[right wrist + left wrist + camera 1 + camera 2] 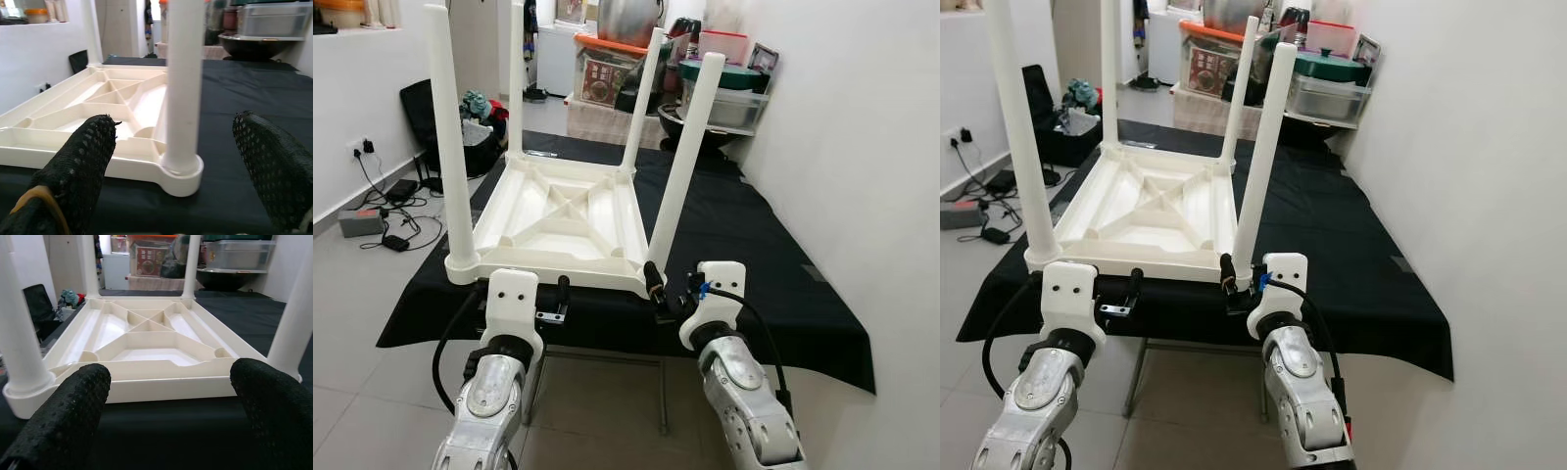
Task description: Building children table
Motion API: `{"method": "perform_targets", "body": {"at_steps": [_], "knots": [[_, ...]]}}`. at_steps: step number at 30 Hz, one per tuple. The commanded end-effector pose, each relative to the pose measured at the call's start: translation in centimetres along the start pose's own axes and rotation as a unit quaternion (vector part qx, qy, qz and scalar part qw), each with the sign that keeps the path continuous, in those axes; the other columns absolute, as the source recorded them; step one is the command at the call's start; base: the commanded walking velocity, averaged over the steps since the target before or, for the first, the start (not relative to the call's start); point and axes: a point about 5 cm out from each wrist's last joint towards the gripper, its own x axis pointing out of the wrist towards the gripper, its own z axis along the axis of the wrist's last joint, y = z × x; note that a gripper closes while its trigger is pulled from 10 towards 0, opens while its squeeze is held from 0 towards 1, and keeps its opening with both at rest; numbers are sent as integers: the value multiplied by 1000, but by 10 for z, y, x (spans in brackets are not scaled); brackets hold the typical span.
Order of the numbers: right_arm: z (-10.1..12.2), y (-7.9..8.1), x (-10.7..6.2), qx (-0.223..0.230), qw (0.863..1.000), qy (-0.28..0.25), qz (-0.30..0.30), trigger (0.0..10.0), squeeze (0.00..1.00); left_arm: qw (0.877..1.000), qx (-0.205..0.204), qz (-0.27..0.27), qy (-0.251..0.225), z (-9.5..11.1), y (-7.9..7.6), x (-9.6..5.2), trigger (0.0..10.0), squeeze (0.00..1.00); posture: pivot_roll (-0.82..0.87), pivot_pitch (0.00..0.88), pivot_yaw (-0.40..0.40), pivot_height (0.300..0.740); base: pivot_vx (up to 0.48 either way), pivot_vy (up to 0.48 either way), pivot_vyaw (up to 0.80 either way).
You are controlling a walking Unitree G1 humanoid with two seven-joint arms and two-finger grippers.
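A white plastic children's table (563,215) lies upside down on a black cloth (754,245), its ribbed underside facing up. All its white legs stand upright, among them the near left leg (450,147) and the near right leg (685,157). My left gripper (168,382) is open just in front of the table's near edge, between the two near legs. My right gripper (173,132) is open with the near right leg (183,88) standing between its fingers a little ahead of the fingertips (93,142), not touching.
The cloth covers a folding work table whose metal leg (663,392) shows below. A white wall (862,147) runs along the right. Storage boxes (724,93) are stacked at the back. A black bag (460,137) and cables (382,215) lie on the floor at left.
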Motion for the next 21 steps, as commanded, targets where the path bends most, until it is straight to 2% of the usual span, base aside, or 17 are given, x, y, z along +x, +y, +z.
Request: {"method": "perform_targets", "body": {"at_steps": [1,8,14,15,16,17,18,21], "knots": [[5,-8,0,-5,1000,-5,-15,10000,0,1000,-2,-7,0,2,-6,1,10000,0,112,0,-142,740,0,0,0],[21,-12,9,6,999,-33,-29,10000,0,1000,3,11,-29,15,-1,6,10000,0,115,0,-141,740,0,0,0],[43,-7,26,9,998,-65,-7,10000,0,998,13,43,-45,23,9,9,10000,0,115,0,-146,740,0,0,0],[53,-4,34,13,997,-79,3,10000,0,998,14,50,-39,20,13,10,10000,0,119,0,-150,740,0,0,0],[53,-4,34,13,997,-79,3,10000,0,998,14,50,-39,20,13,10,10000,0,119,0,-150,740,0,0,0],[66,1,43,19,995,-96,14,10000,0,999,13,46,-21,13,16,10,10000,0,119,3,-151,740,0,0,0],[66,1,43,19,995,-96,14,10000,0,999,13,46,-21,13,16,10,10000,0,119,3,-151,740,0,0,0],[85,8,54,21,992,-119,30,10000,0,999,7,30,8,3,19,10,10000,0,118,12,-157,740,0,0,0]]}}
